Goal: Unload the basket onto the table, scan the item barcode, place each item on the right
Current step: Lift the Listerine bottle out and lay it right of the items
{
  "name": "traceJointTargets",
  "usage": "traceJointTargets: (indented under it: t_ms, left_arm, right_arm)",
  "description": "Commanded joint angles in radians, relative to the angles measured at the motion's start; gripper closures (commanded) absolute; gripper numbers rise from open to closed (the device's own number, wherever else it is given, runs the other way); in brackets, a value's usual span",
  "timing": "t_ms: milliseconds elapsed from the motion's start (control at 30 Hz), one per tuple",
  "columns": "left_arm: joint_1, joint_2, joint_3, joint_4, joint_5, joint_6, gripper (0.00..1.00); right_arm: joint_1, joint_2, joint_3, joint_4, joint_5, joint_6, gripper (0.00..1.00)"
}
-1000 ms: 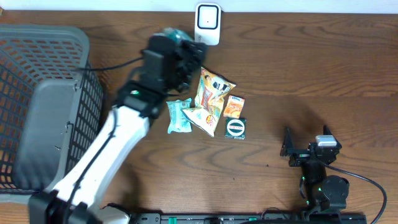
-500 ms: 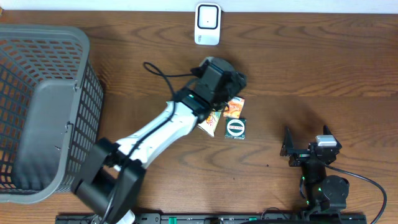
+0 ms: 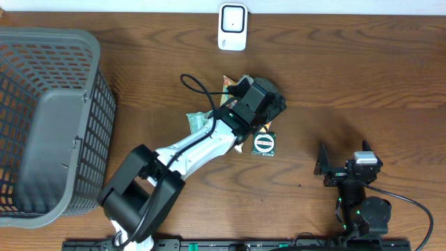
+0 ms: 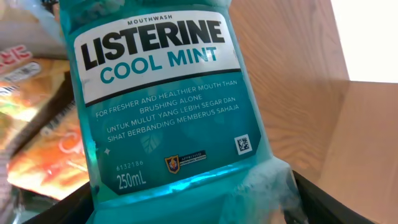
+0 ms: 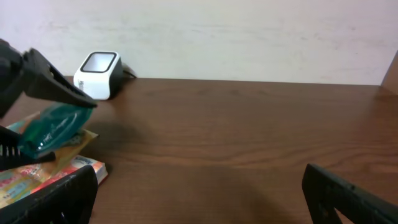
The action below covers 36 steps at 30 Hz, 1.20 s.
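Observation:
A teal Listerine Cool Mint mouthwash bottle [image 4: 168, 106] fills the left wrist view, label facing the camera, with my left gripper [image 4: 186, 211] shut on its lower body. From the right wrist view the bottle [image 5: 53, 127] hangs tilted between black fingers, above the snack packets. Overhead, the left gripper [image 3: 259, 103] covers the bottle, over the pile of items. The white barcode scanner [image 3: 232, 26] stands at the table's far edge and also shows as scanner [image 5: 98, 74]. My right gripper [image 3: 345, 164] rests open and empty near the front right.
A grey mesh basket [image 3: 42, 118] takes up the left side. Snack packets lie under the left arm: a green one [image 3: 198, 122], a yellow one [image 3: 228, 84], a black round-label pack [image 3: 265, 143] and an orange box [image 5: 87, 168].
The left arm has swung away from the scanner, right and toward the front, and now hangs over the snack pile with the bottle still held. The right arm has not moved.

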Motion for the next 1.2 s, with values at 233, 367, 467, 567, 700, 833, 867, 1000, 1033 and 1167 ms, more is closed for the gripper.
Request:
traceJointTargets:
  t_ms: [233,367,467,567,700,833,867,1000,1033,1167]
  left_arm:
    - [-0.042,0.057,0.02,0.009,-0.031,0.005,0.29]
    - [-0.049,0.055,0.02,0.007,0.002,0.006,0.04]
    - [-0.047,0.03,0.02,-0.031,0.026,0.006,0.02]
    - [-0.044,-0.021,0.02,-0.079,0.023,0.033,0.02]
    - [-0.042,-0.113,0.02,-0.119,0.003,0.104,0.02]
    - [-0.042,-0.225,0.02,-0.158,-0.058,0.193,0.02]
    - [-0.042,-0.252,0.02,-0.158,-0.07,0.228,0.02]
    - [-0.042,-0.393,0.021,-0.17,-0.194,0.447,0.02]
    - [-0.042,-0.425,0.021,-0.17,-0.236,0.512,0.02]
    - [-0.042,-0.588,0.041,-0.158,-0.502,0.884,0.02]
  right_arm:
    - [0.009,-0.003,-0.002,-0.004,-0.008,-0.011,0.01]
    - [0.009,-0.003,-0.002,-0.004,-0.008,-0.011,0.01]
    - [0.009,-0.003,-0.002,-0.004,-0.008,-0.012,0.01]
    - [0.009,-0.003,-0.002,-0.004,-0.008,-0.011,0.01]
    - [0.009,-0.003,-0.002,-0.004,-0.008,-0.011,0.01]
    - [0.009,-0.003,-0.002,-0.004,-0.008,-0.011,0.01]
    - [0.009,-0.003,-0.002,-0.004,-0.008,-0.011,0.01]
    - [0.009,-0.003,-0.002,-0.004,-0.008,-0.011,0.01]
    - [0.009,-0.003,-0.002,-0.004,-0.008,-0.011,0.01]
    - [0.009,-0.003,-0.002,-0.004,-0.008,-0.011,0.01]
